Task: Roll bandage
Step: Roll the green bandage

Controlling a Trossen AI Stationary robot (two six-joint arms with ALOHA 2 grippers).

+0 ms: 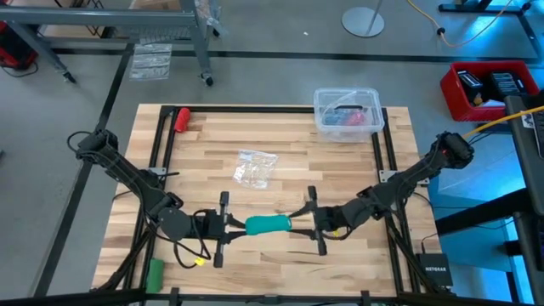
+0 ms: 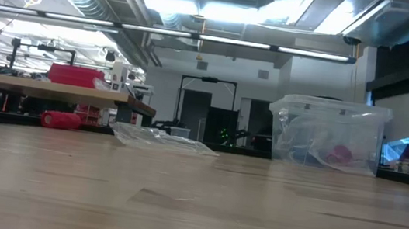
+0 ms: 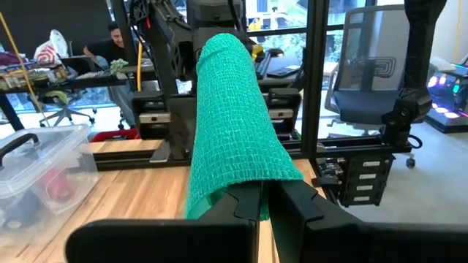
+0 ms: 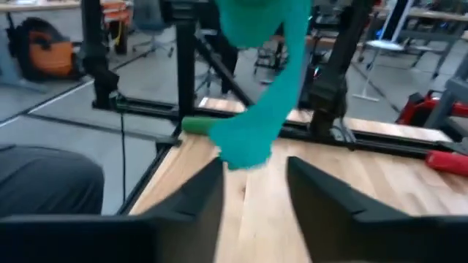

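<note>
woven cloth bandage (image 3: 234, 131) (matt), wood table (image 1: 280, 263)

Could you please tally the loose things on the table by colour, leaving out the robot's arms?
Teal-green: 1, the bandage
Brighter green: 1, the small roll
Red: 1, the red roll
Clear: 2, the plastic bin and the plastic wrapper
Total: 5
</note>
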